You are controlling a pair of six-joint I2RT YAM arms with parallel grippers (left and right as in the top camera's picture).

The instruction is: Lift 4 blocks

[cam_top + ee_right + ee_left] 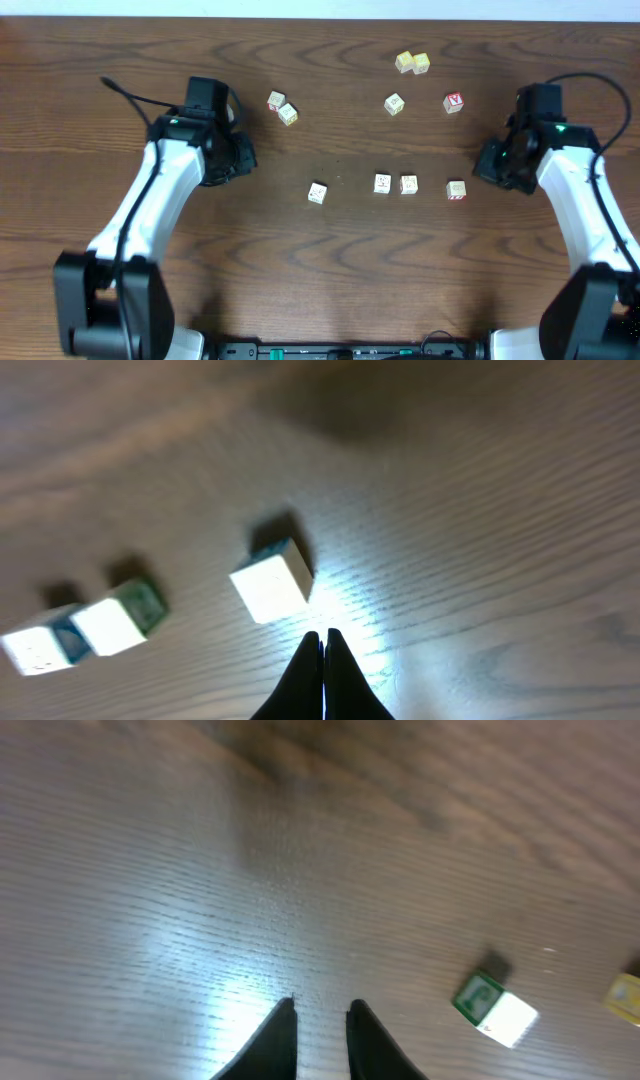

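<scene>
Where the overhead view looks down on the dark wooden counter [250,290], I see the blocks [382,183] as a loose row of four cream cubes across its near middle: one alone at the left, two just beside each other at the centre, one at the right end. All four rest on the wood. Six other cubes [394,103] lie scattered farther back. My right end effector [322,635] has its fingers pressed together with nothing between them. Its tips lie just short of the row's right-end block, not touching it, and the centre pair shows farther left in the wrist view. My left end effector [320,1010] is nearly closed, with a narrow gap between the fingertips, and grips nothing. It sits over bare wood at the left of the counter, well apart from the row. A green-faced cube [495,1005] lies to its right.
</scene>
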